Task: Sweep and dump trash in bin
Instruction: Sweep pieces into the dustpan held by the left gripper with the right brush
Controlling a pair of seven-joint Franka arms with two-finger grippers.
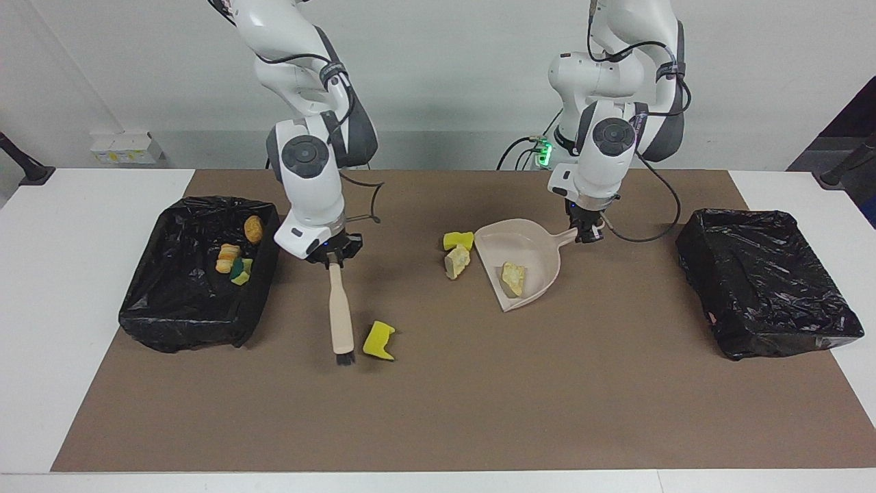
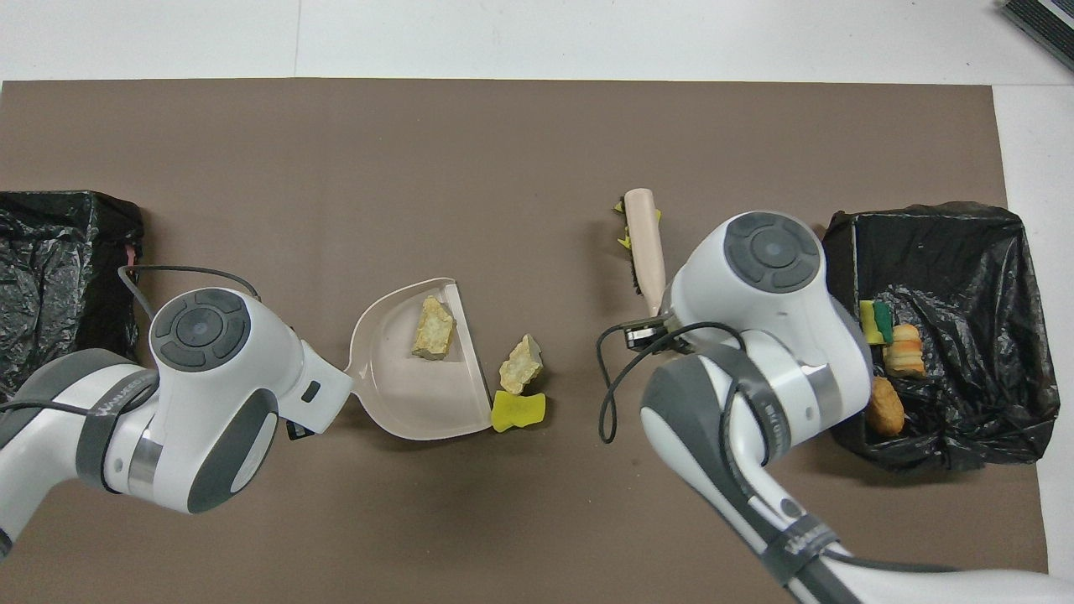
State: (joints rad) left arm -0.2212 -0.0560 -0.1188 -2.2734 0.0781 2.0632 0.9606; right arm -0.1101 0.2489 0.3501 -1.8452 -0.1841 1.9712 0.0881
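My right gripper is shut on the beige brush. The brush's bristles hang low beside a lone yellow scrap, on the side toward the right arm's end. My left gripper is shut on the handle of the beige dustpan, which rests on the mat. One tan scrap lies in the pan. A yellow scrap and a tan scrap lie at its mouth.
A black-lined bin at the right arm's end holds three scraps. A second black-lined bin stands at the left arm's end. A brown mat covers the table.
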